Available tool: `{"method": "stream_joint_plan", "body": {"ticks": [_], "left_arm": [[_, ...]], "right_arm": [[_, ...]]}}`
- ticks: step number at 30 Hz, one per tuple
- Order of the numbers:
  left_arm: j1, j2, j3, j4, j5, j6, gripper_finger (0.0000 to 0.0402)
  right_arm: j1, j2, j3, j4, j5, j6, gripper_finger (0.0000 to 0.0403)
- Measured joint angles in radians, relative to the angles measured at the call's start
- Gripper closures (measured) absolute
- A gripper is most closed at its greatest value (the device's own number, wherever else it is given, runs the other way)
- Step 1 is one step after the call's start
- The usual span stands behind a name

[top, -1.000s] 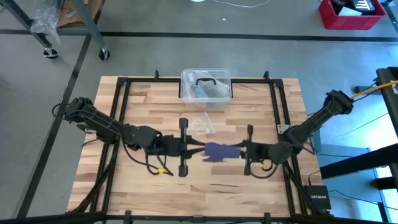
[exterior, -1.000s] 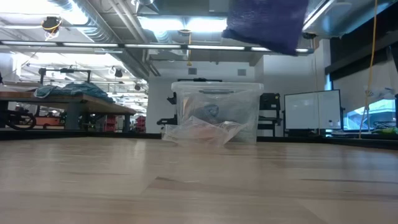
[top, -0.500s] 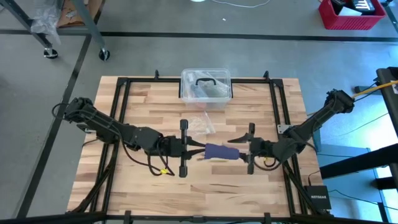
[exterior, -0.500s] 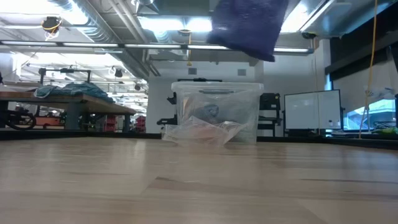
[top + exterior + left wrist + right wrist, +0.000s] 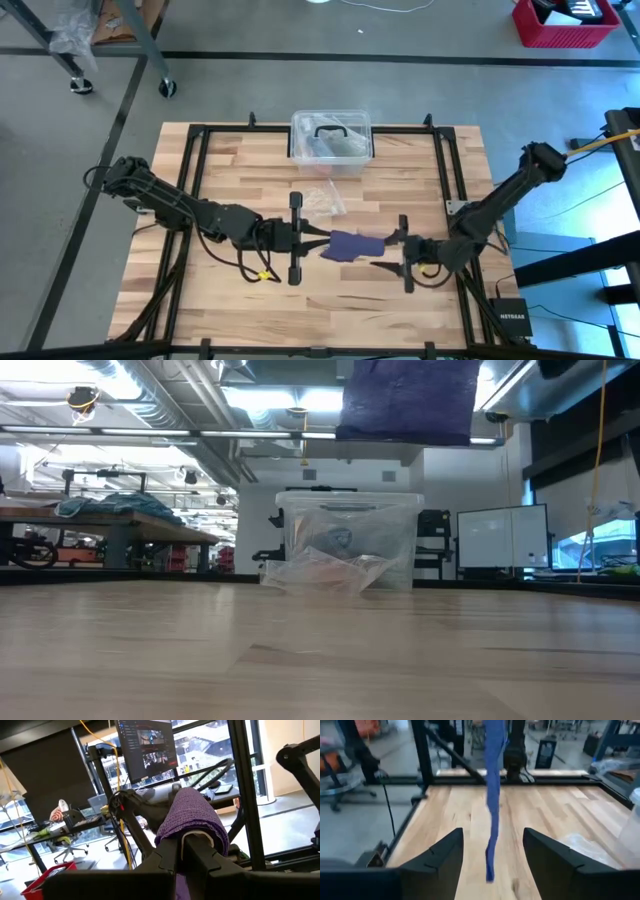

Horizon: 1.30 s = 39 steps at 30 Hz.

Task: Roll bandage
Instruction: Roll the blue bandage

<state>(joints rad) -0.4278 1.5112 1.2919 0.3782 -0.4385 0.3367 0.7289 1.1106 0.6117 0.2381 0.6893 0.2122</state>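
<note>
The bandage (image 5: 345, 246) hangs above the surface (image 5: 250, 170), partly wound around the left pincer (image 5: 318, 243), which pinches it. The right pincer (image 5: 388, 253), just beside the bandage, is spread and empty; the loose tail is still unrolled.

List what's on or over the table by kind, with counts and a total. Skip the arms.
Navy-purple bandage: 1, held above the table
Clear plastic box with black handle: 1
Crinkled clear plastic wrapper: 1
Total: 3
</note>
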Motion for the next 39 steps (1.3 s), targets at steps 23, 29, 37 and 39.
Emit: {"method": "stream_joint_plan", "body": {"ticks": [23,29,37,39], "left_arm": [[0.006,0.0,0.0,-0.001,-0.001,-0.019,0.0392],[0.006,0.0,0.0,0.042,-0.036,0.015,0.0392],[0.019,0.0,0.0,0.16,-0.227,0.165,0.0392],[0.025,0.0,0.0,0.16,-0.234,0.187,0.0393]], "right_arm": [[-0.152,0.22,-0.067,0.447,-0.109,-0.199,0.038],[-0.06,0.22,-0.067,0.448,-0.094,-0.217,0.0395],[0.125,0.219,0.051,0.348,-0.011,-0.25,0.0399],[0.154,0.219,0.112,0.278,-0.004,-0.253,0.0398]]}}
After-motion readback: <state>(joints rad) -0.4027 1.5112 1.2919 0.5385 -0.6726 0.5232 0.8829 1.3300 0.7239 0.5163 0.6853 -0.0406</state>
